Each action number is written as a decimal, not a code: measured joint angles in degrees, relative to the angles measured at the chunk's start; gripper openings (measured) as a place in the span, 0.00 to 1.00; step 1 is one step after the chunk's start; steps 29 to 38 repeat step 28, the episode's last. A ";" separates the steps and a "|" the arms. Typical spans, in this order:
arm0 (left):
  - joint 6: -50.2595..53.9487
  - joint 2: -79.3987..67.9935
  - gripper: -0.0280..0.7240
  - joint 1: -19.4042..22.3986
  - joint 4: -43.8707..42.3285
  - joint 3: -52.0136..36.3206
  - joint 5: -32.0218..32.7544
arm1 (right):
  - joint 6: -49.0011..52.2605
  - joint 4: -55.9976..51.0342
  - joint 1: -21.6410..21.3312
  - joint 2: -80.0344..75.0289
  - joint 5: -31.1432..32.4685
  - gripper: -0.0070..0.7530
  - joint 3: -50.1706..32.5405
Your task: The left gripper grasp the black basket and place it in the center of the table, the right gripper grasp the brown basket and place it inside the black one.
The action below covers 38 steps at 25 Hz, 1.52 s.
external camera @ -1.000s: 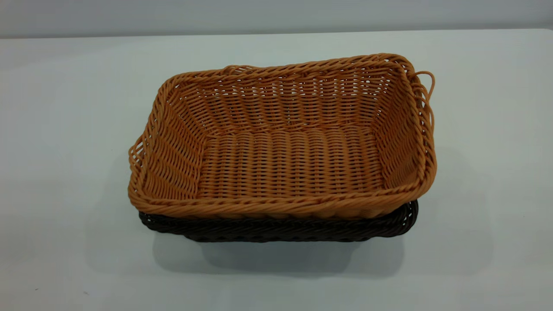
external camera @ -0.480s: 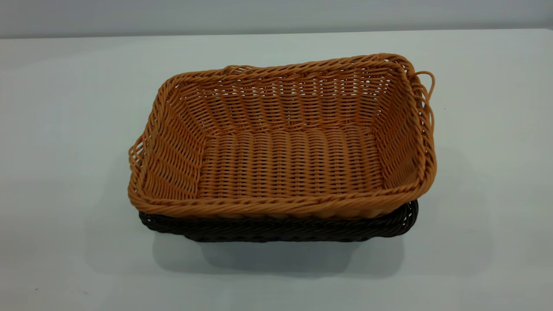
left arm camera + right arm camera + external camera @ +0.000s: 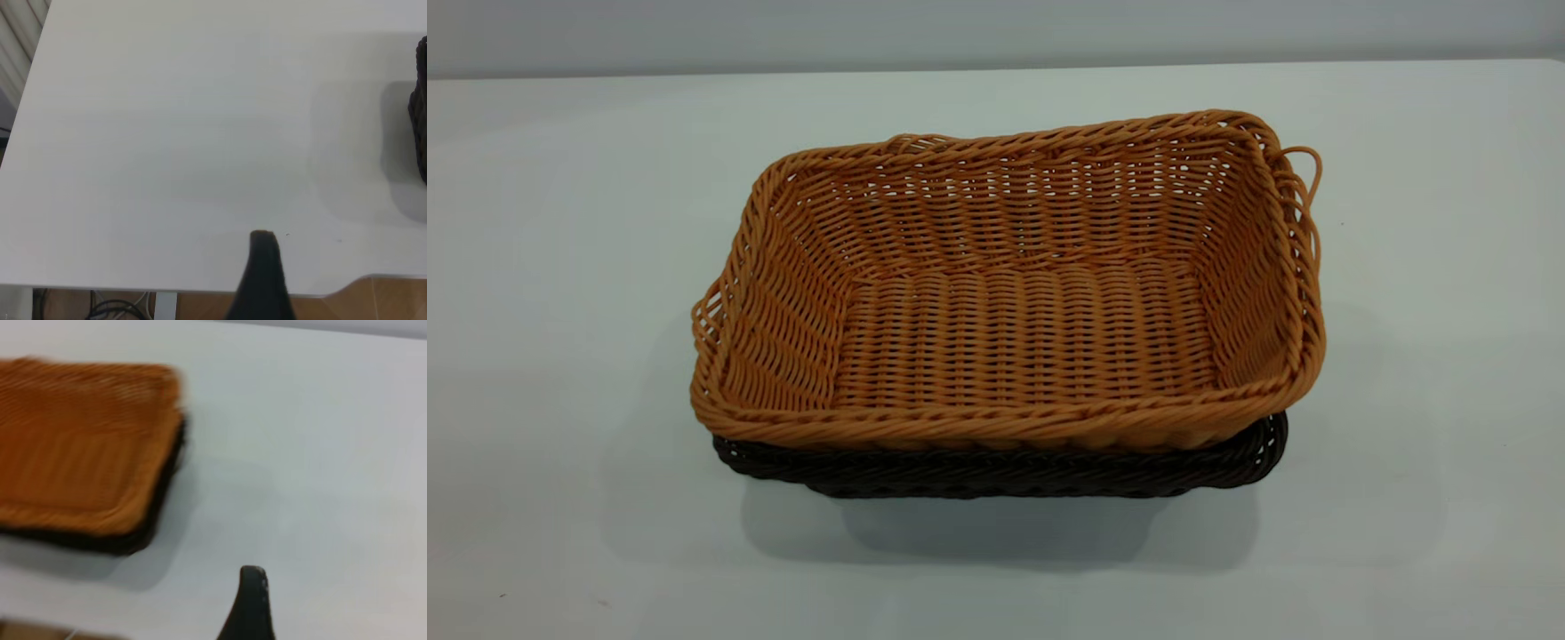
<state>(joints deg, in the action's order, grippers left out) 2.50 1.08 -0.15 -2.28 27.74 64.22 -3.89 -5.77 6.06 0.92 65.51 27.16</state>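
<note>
While both arms sit back off the baskets, we see the brown basket (image 3: pixel 1014 302) nested inside the black basket (image 3: pixel 1005 471) at mid table (image 3: pixel 560 222). Left gripper (image 3: pixel 263 267) hangs over bare tabletop near the table edge, black basket well apart from it. Right gripper (image 3: pixel 250 603) is near the stack, not touching. We cannot tell either grip's state. Open tabletop lies all round the stack.

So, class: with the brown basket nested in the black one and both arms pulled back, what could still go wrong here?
1. The brown basket sits skewed in the black basket, its rim overhanging, so a nudge might tip it.
2. Loose loops on the brown basket's ends could snag a returning finger.
3. The left gripper and right gripper hang well above the table.
</note>
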 joint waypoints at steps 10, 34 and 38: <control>-0.05 0.00 0.77 0.00 0.00 0.00 0.00 | 8.80 6.17 -1.91 0.00 -0.12 0.77 -0.19; -0.12 0.00 0.77 0.00 -0.05 0.00 0.00 | 8.91 6.59 -2.96 0.00 -0.12 0.77 -0.19; -0.12 0.00 0.77 0.00 -0.05 0.00 0.00 | 8.91 6.59 -2.96 0.00 -0.12 0.77 -0.19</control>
